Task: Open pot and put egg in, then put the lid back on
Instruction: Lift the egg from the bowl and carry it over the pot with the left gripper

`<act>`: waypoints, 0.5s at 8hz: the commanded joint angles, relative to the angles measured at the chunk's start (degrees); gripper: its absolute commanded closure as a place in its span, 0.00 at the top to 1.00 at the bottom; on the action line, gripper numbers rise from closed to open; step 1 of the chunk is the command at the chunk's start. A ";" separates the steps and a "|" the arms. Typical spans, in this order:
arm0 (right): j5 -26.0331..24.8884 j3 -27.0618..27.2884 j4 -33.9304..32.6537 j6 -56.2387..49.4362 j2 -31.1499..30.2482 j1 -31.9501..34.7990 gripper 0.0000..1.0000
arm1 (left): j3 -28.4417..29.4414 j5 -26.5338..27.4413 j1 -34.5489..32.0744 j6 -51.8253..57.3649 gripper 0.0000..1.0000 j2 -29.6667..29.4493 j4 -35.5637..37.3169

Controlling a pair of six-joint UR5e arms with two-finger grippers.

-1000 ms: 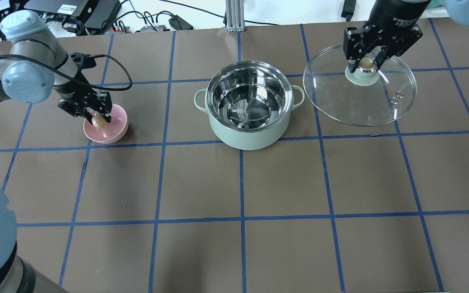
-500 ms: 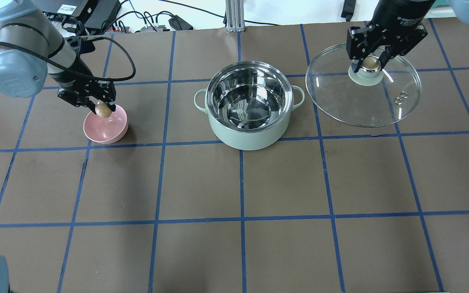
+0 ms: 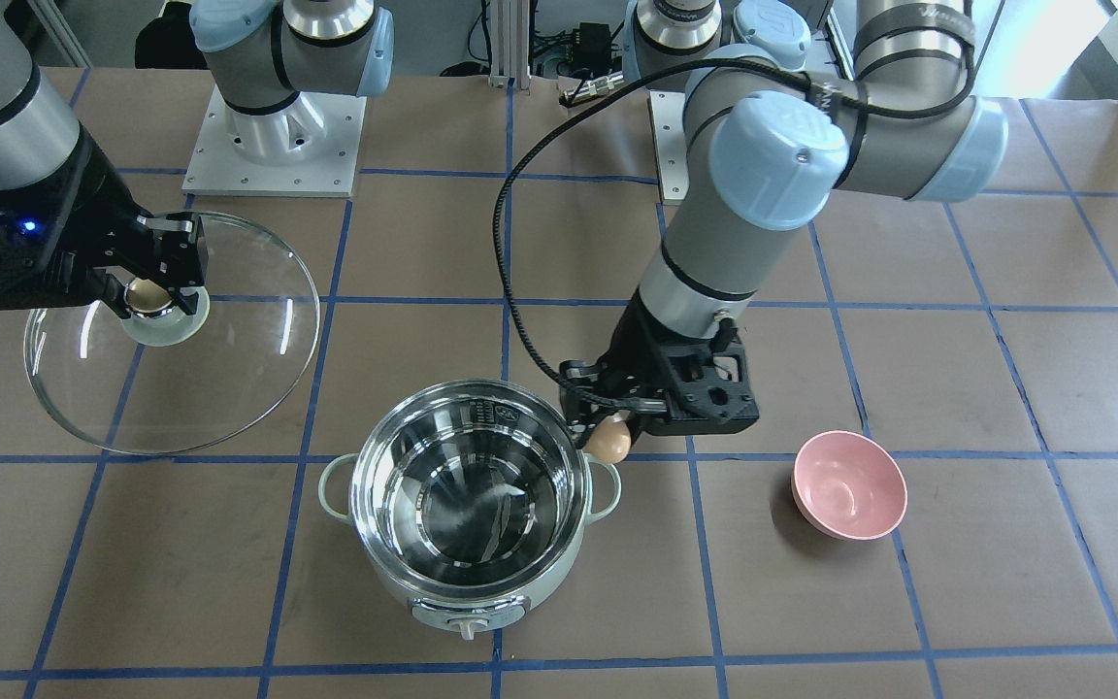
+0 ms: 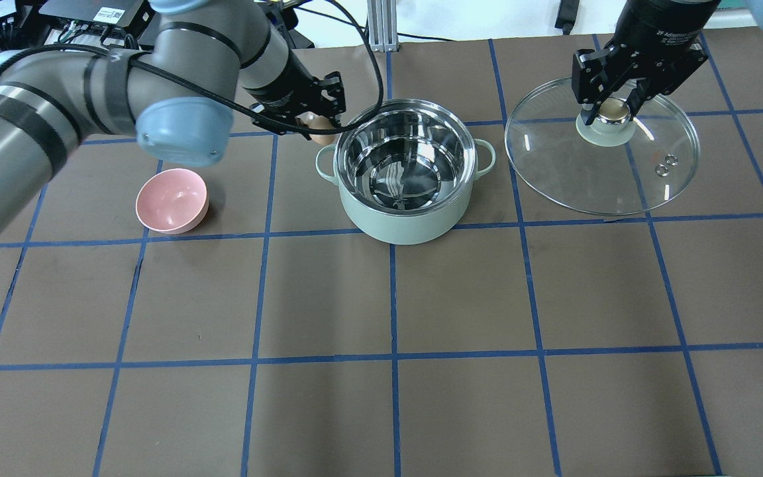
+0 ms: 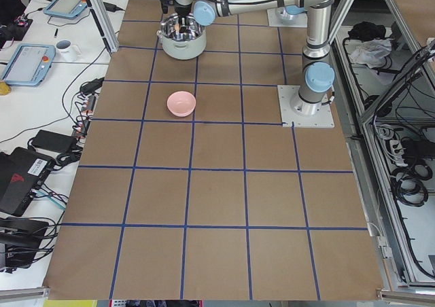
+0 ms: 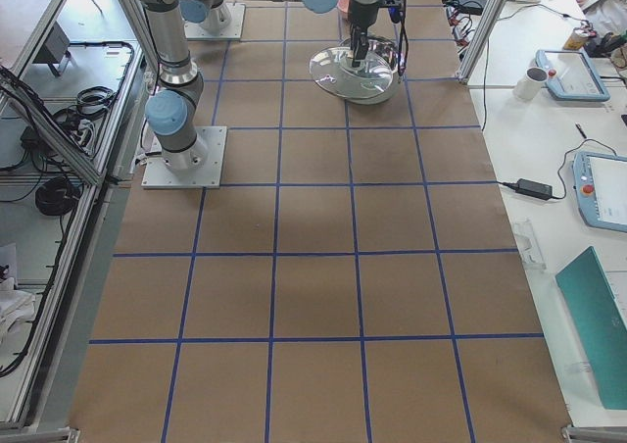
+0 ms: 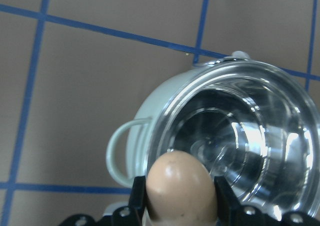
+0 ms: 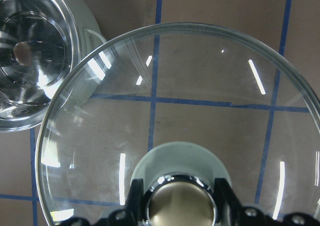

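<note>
The mint-green pot [image 4: 405,173] stands open at the table's middle, its steel inside bare; it also shows in the front view [image 3: 470,505] and the left wrist view [image 7: 235,136]. My left gripper [image 4: 318,129] is shut on the tan egg [image 3: 608,442], held in the air just beside the pot's rim, over its loop handle; the egg fills the left wrist view's bottom [image 7: 180,188]. My right gripper [image 4: 610,109] is shut on the gold-capped knob [image 8: 181,202] of the glass lid [image 4: 603,156], held to the pot's right, apart from the pot.
An empty pink bowl [image 4: 172,200] sits on the table left of the pot; it also shows in the front view [image 3: 848,485]. Blue tape lines grid the brown table. Cables and electronics lie beyond the far edge.
My left gripper has lifted the egg out of the pink bowl and carried it right to the pot's rim. The right gripper has shifted the lid slightly right.
</note>
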 commanded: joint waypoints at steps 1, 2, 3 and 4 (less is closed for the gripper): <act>-0.01 0.33 0.24 -1.65 -0.03 0.01 0.00 | 1.76 0.21 -7.52 -6.88 0.22 -8.90 14.21; -0.01 0.33 0.24 -1.65 -0.03 0.01 0.00 | 3.25 0.30 -7.98 -6.90 0.22 -11.29 15.30; 0.25 0.33 0.51 -1.65 -0.03 0.01 0.00 | 3.78 0.30 -8.24 -6.90 0.21 -13.31 15.40; -0.01 0.42 0.60 -1.74 -0.03 0.01 0.00 | 3.79 0.48 -8.42 -6.64 0.21 -14.73 16.01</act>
